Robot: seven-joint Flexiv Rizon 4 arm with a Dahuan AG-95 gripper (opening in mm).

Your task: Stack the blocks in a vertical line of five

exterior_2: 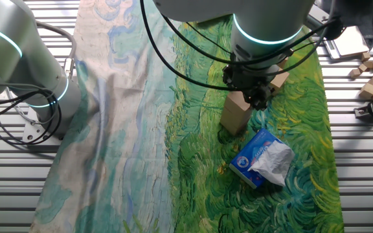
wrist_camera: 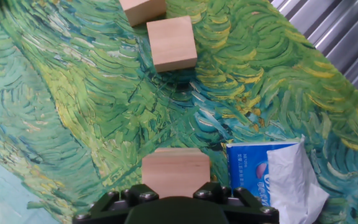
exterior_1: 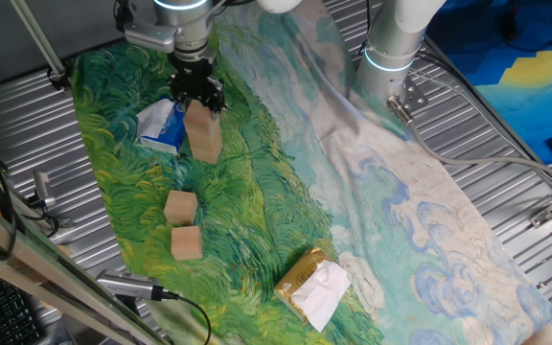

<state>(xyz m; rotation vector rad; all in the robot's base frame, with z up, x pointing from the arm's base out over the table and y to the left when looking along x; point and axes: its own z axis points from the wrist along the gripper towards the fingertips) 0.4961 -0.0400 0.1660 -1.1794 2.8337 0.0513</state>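
The gripper (exterior_1: pixel 196 99) stands vertically over a stack (exterior_1: pixel 204 137) of tan wooden blocks on the painted cloth (exterior_1: pixel 257 192). The fingers are narrow, seated against the sides of the top block (wrist_camera: pixel 176 172); the hand view shows that block centred directly under the fingers. Whether they are clamping it or have just loosened cannot be told. The vertical approach keeps the top block square over those below, so that the column does not lean.

The stack appears to hold two or three blocks; the seams are too faint for a sure count. It rests on the green part of the cloth, just beside the blue-and-white packet (exterior_1: pixel 164 126), which lies to its left in one fixed view. That packet is close enough to limit the side clearance of the fingers.

Two loose blocks (exterior_1: pixel 181 207) (exterior_1: pixel 187 242) lie nearer the camera in one fixed view, close to each other and well apart from the stack. Both sit flat with a face up, which gives the fingers parallel sides to close on. The yellow packet with white tissue (exterior_1: pixel 312 286) lies at the near edge of the cloth, clear of the working line.

By judgement, the task is partly complete: the two loose blocks are not yet added.
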